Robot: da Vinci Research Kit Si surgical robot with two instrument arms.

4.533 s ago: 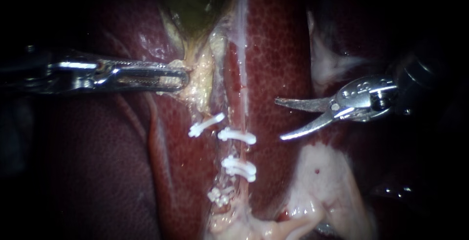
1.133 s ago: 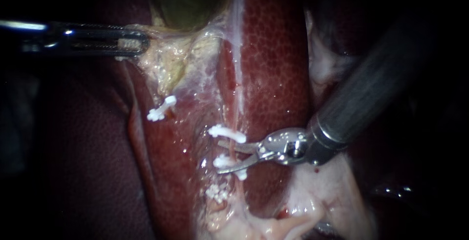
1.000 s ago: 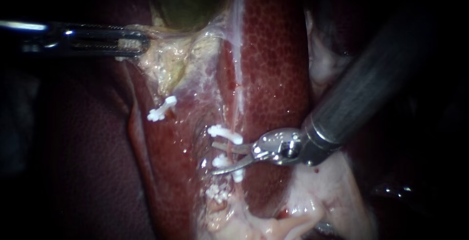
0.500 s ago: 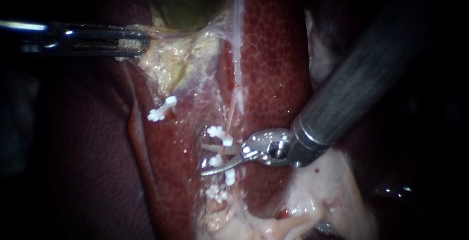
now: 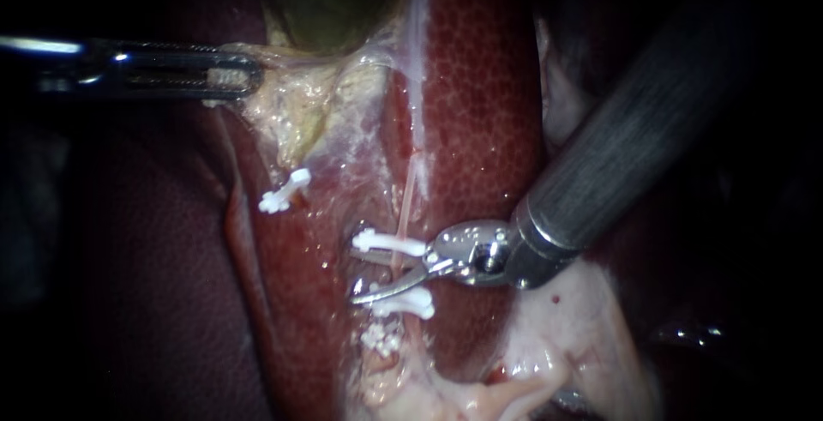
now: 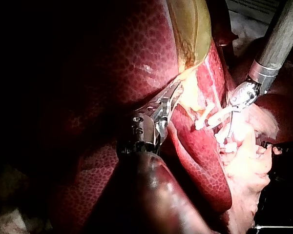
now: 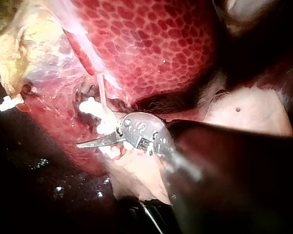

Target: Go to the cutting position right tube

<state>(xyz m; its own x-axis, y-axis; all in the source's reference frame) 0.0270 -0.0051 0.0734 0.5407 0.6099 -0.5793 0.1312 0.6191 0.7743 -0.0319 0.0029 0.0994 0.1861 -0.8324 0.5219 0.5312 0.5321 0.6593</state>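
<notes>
A thin pink tube, the right tube (image 5: 409, 191), runs down the liver (image 5: 480, 112) and carries two white clips, an upper clip (image 5: 390, 242) and a lower clip (image 5: 403, 303). My right instrument (image 5: 353, 277) has curved blades that stand open around this tube, between those two clips. The right wrist view shows the same blades (image 7: 90, 142) beside the tube (image 7: 101, 90). My left instrument (image 5: 231, 78) is shut on yellowish tissue under the gallbladder (image 5: 334, 1) and holds it stretched to the left. In the left wrist view its jaws (image 6: 172, 96) grip that tissue.
Another white clip (image 5: 285, 191) sits on the left strand of tissue, and a further clip cluster (image 5: 381, 339) lies lower down. Pale fatty tissue (image 5: 566, 327) lies under my right instrument's dark shaft (image 5: 617, 155). Dark liver surrounds the field.
My right instrument came in from the right and set its open blades across the tube between the clips. My left instrument pulled the tissue up and left. The two clips have settled flat again.
</notes>
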